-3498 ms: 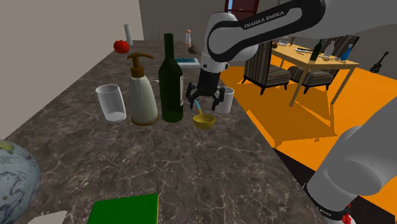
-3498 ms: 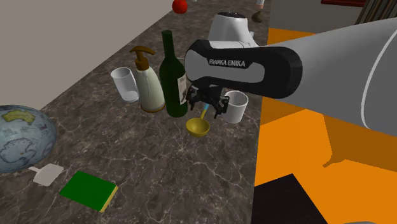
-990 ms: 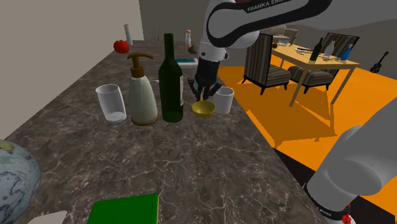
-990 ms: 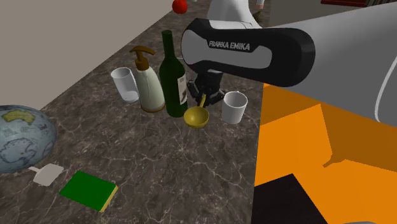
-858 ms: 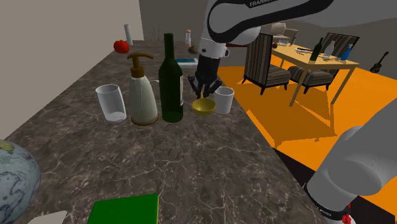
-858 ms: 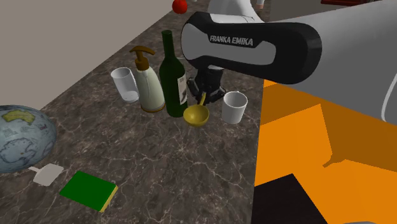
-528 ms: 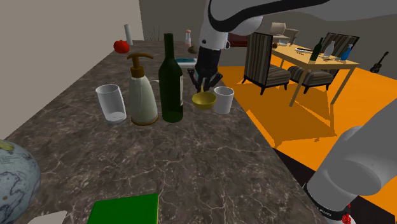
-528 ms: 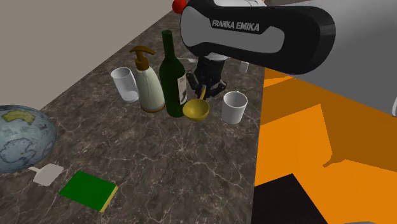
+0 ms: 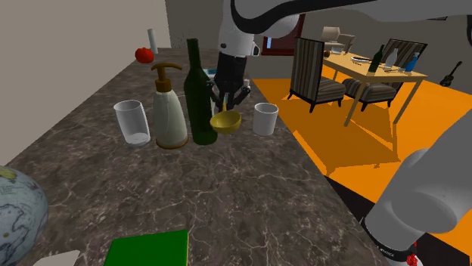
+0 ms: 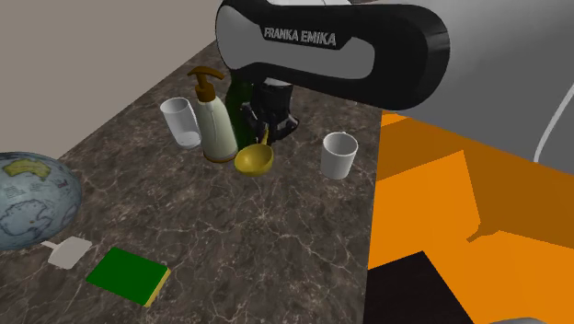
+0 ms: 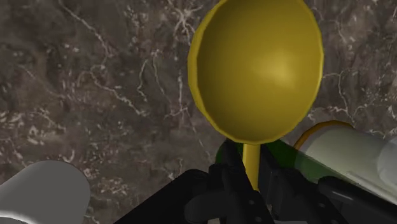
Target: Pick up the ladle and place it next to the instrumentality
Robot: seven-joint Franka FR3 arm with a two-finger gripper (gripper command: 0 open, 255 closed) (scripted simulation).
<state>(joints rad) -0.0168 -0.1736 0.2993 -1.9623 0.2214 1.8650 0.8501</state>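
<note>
**Shoulder view:** The white arm reaches over the dark marbled surface [image 9: 227, 189]. Its black jaws are closed on the thin handle of a yellow ladle [image 9: 225, 121]. The ladle hangs just in front of the dark green bottle [image 9: 198, 91], between the soap dispenser [image 9: 169, 109] and the white cup [image 9: 265, 119], and its bowl appears clear of the surface. The long axis runs steeply, with the handle up in the jaws and the bowl at the low end.

**Second exterior view:** The ladle [image 10: 254, 160] slants a little. Its handle rises toward the jaws and its bowl drops toward this view's left, near the foot of the soap dispenser [image 10: 217, 124]. The cup [image 10: 338, 155] stands well apart. A globe [image 10: 28, 198] and a green book [image 10: 129, 274] lie farther along the surface.

**Wrist view:** The two fingers [image 11: 232, 178] pinch the narrow stem of the ladle [image 11: 257, 70] close together, with the round bowl straight ahead of them and its hollow facing the camera.

The ladle looks stiff, light and glossy, so it is probably slippery. Most of its weight seems to sit in the bowl, so a pinch far up the slim handle could let it swing or twist. The stem is the only sensible place to hold it, gripped firmly across its flat sides.
</note>
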